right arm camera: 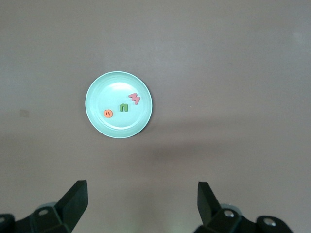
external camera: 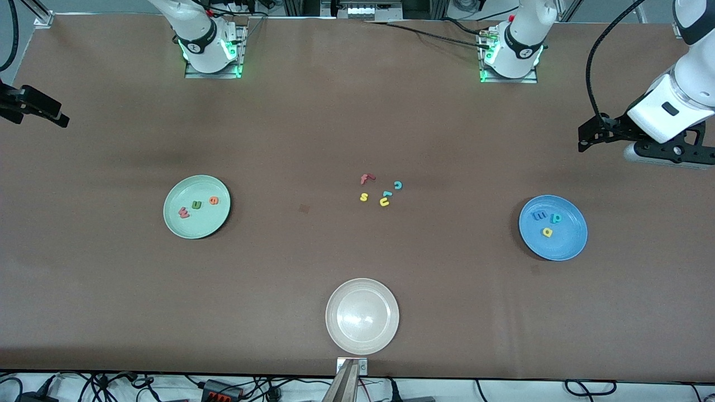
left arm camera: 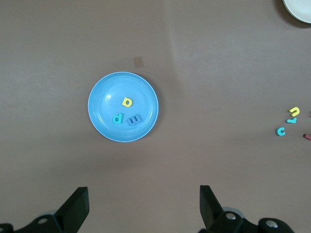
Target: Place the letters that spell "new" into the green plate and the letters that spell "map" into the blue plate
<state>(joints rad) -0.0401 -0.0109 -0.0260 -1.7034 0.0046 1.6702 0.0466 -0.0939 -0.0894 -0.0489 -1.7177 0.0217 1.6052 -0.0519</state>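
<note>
The left gripper [left arm camera: 141,206] hangs in the air at the left arm's end of the table, its fingers [left arm camera: 75,206] spread wide apart with nothing between them and nothing touched. The right gripper [right arm camera: 141,204] hangs at the right arm's end, likewise gaping wide and bare; in the front view only its dark tip [external camera: 39,109] shows at the edge, so its exact place over the table is hard to judge.

The green plate [external camera: 179,192] lies toward the right arm's end and carries the pinkish-red w [external camera: 184,212], the green n [external camera: 196,205] and the orange e [external camera: 214,200], set in a loose row, apart from one another. The blue plate [external camera: 570,243] lies toward the left arm's end and holds the blue m [external camera: 539,215], the teal p [external camera: 554,218] and the yellow a [external camera: 547,231], close together.

Between the two plates, on the bare brown table [external camera: 279,139], sits a small cluster: a red f [external camera: 366,178], a teal c [external camera: 397,185], a yellow s [external camera: 363,196], a yellow u [external camera: 384,202] and a teal piece [external camera: 386,194] just beside it. A cream-white plate [external camera: 335,335] lies nearer the front camera than this cluster
</note>
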